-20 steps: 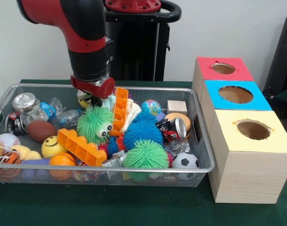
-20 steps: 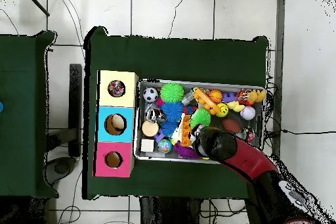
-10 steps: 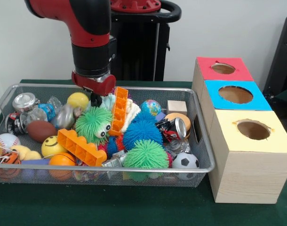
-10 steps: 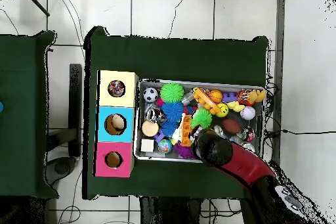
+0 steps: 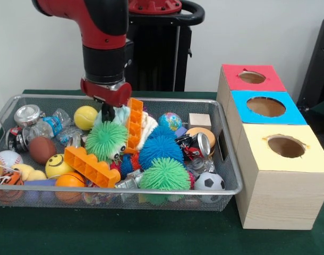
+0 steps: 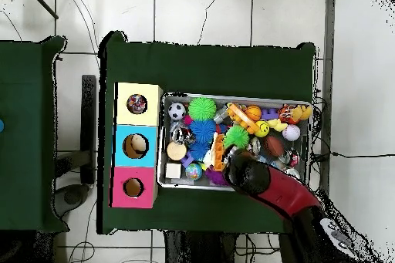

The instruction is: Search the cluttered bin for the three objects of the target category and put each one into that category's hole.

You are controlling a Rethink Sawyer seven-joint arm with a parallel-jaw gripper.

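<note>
The wire mesh bin is full of toys and stands left of the wooden boxes. My gripper hangs from the red arm at the back middle of the bin, low among the clutter. It is just behind a green spiky ball and next to a pale mint cloth. The arm covers it in the overhead view. No spotted cloth shows in the bin. The yellow-surrounded hole is on the nearest box. In the overhead view something mottled lies inside it.
The blue-surrounded hole and the red-surrounded hole lie behind the yellow one. Around the gripper are an upright orange brick, a yellow ball, a blue spiky ball and a cream ribbed cloth.
The gripper has risen a little and shifted right. The yellow ball has come fully into view and rolled left. The green spiky ball has turned, but its eyes still show.
</note>
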